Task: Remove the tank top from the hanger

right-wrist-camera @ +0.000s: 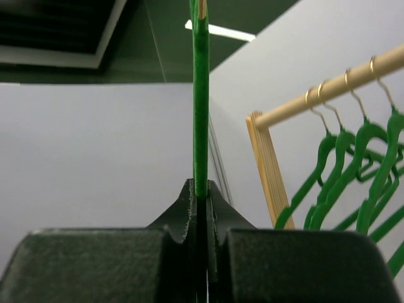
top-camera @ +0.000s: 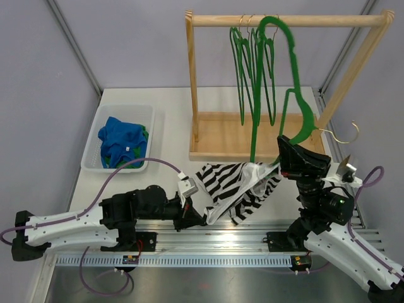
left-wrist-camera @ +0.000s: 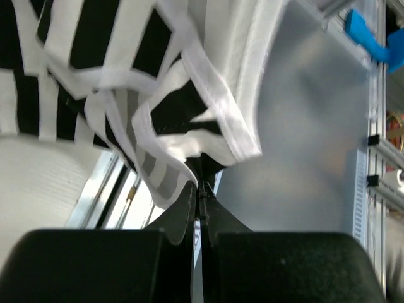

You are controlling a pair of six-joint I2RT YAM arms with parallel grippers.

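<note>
Starting at the left, a white bin of blue clothes sits on the bench. Next over, the left end effector is clamped tight on a fold of the striped tank top, which hangs stretched over the bench's near edge, its far end bunched at the green hanger. The right end effector is pinching that hanger, which sits tilted in front of the wooden rack with its spare hangers.

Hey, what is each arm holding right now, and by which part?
The left tool pinches the striped tank top by a bunched fold near its white-trimmed edge. The right tool clamps the green hanger on its thin frame.
</note>
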